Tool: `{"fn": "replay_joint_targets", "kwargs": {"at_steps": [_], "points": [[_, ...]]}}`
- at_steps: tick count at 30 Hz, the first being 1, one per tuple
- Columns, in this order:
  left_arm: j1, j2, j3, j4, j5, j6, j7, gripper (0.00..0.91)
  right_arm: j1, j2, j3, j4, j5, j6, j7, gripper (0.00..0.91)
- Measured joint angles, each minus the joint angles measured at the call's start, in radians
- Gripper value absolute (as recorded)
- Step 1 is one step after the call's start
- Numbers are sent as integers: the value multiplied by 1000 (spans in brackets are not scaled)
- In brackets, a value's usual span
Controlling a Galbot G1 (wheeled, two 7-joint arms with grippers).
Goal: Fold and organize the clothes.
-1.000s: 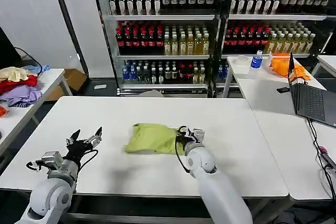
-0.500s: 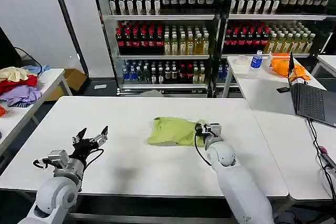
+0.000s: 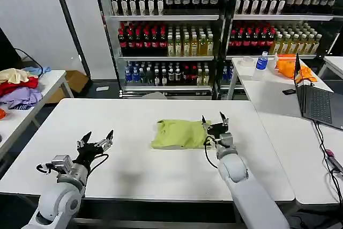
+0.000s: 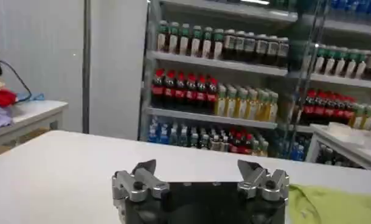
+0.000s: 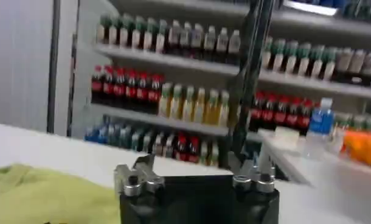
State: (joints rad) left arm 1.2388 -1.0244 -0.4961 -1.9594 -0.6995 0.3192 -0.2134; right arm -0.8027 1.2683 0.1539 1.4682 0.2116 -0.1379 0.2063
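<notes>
Beside the folded T-shirt, right tool gapes empty; left tool likewise.

Soft matt cotton-like cloth of the lime T-shirt with rumpled folds, smooth matt white table top, black plastic and bare grey metal on the right gripper and left gripper, glossy white plastic arm shells
</notes>
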Motion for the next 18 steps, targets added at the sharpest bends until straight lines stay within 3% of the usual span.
{"fn": "replay_joint_targets", "kwargs": {"at_steps": [7,18], "points": [[9,-2,10,-22,8,1,23,907,-160,-28,68,179,-12,61,-17,907],[52,-13,7,-85,54,-2,56,907,-405,-30,186,439,-6,62,-35,907]]}}
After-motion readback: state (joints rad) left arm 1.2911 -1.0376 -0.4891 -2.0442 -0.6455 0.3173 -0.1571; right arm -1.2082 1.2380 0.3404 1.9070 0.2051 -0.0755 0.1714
